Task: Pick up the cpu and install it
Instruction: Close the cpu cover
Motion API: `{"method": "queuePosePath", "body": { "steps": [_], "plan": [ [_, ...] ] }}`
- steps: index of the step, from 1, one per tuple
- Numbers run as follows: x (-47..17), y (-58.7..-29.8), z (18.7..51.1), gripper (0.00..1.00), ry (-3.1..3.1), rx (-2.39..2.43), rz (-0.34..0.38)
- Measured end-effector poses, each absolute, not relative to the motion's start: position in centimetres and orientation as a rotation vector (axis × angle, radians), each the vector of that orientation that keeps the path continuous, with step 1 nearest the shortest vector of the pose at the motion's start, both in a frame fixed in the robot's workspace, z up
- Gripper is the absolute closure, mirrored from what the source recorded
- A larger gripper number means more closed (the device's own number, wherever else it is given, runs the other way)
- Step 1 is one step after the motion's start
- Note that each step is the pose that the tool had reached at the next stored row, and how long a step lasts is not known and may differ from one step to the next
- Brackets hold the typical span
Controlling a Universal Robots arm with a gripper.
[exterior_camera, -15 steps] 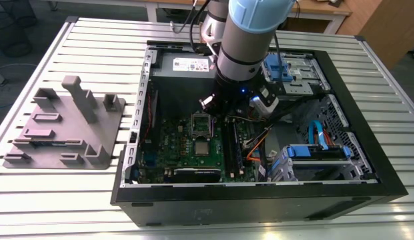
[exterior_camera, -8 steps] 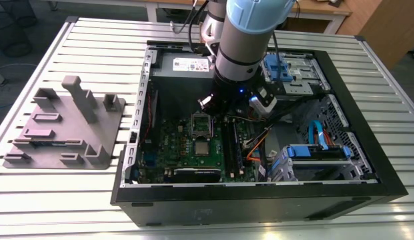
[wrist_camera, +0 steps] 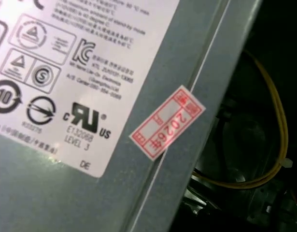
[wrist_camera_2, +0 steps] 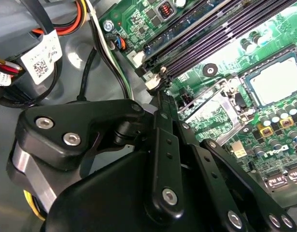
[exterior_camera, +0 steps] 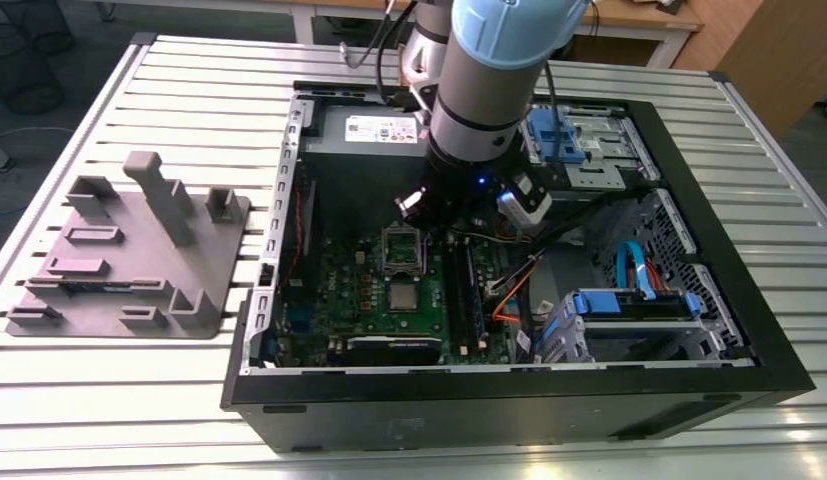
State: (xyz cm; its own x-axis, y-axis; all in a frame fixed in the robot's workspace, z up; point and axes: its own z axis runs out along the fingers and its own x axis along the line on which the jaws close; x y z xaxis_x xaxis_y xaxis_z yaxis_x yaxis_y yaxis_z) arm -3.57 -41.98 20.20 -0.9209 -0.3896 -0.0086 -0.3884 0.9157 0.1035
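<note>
step: cpu already placed, I judge | gripper [exterior_camera: 447, 222] pressed together, empty, above motherboard [exterior_camera: 340, 285] | cpu [wrist_camera_2: 278, 82] flat in socket beside open socket frame [wrist_camera_2: 211, 106], apart from gripper | install still needs socket frame closed over cpu

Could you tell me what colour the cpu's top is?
The cpu is silvery-grey; the second wrist view shows it best.

Green motherboard [exterior_camera: 344, 272], silvery-grey cpu [exterior_camera: 404, 296], black case [exterior_camera: 520, 405]
</note>
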Motion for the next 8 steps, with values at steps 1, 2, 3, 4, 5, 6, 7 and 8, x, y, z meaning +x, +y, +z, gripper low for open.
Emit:
{"method": "queuePosePath", "body": {
  "steps": [1, 2, 3, 4, 5, 6, 7, 8],
  "plan": [
    [-3.57, -41.91, 20.16, 0.89, -3.062, 0.623, -0.161],
    [-3.57, -41.85, 20.11, 0.89, -3.062, 0.625, -0.161],
    [-3.59, -41.81, 20.05, 0.89, -3.062, 0.627, -0.161],
    [-3.63, -41.80, 20.00, 0.89, -3.062, 0.628, -0.161],
    [-3.68, -41.80, 19.99, 0.89, -3.061, 0.630, -0.161],
    [-3.74, -41.79, 19.98, 0.89, -3.061, 0.631, -0.161],
    [-3.81, -41.79, 19.97, 0.89, -3.061, 0.631, -0.161],
    [-3.89, -41.78, 19.96, 0.89, -3.062, 0.632, -0.162]
  ]
}}
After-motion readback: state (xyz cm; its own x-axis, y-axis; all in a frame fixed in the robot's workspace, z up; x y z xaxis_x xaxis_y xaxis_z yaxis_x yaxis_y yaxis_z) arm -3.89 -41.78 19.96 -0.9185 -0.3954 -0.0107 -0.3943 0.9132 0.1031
